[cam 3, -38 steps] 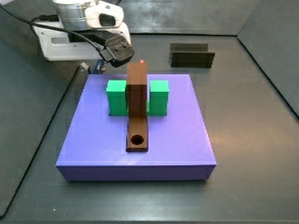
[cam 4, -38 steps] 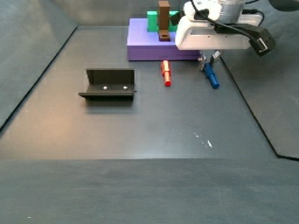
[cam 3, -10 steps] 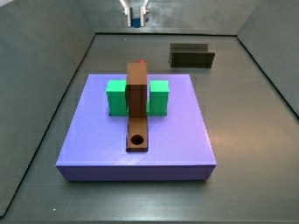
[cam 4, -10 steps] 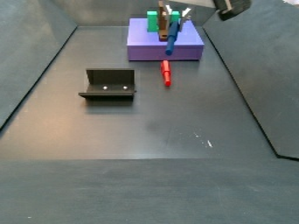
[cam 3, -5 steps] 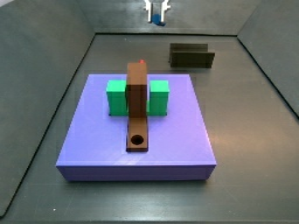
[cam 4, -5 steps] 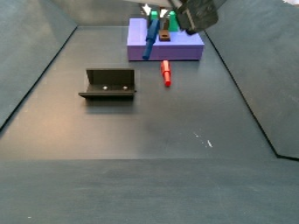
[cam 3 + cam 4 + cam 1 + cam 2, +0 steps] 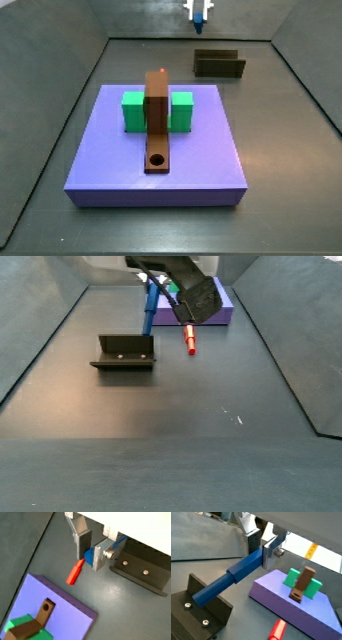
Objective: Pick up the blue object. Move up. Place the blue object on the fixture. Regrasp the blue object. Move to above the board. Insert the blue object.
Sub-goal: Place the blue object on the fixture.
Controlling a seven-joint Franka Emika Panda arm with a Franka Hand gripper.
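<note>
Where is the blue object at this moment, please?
The blue object is held between the fingers of the gripper, in the air. In a side view it hangs tilted just above the fixture, near the board.

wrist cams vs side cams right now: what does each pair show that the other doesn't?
Wrist views only: the grip itself. The gripper has its silver finger plates shut on one end of the blue object, and the rest of the bar sticks out free.

Side views only: the overall layout. One shows the whole board; another shows the bar hanging tilted, with its lower end over the fixture and not yet seated.

Both: the blue object, fixture, board and a red piece lying on the floor.
</note>
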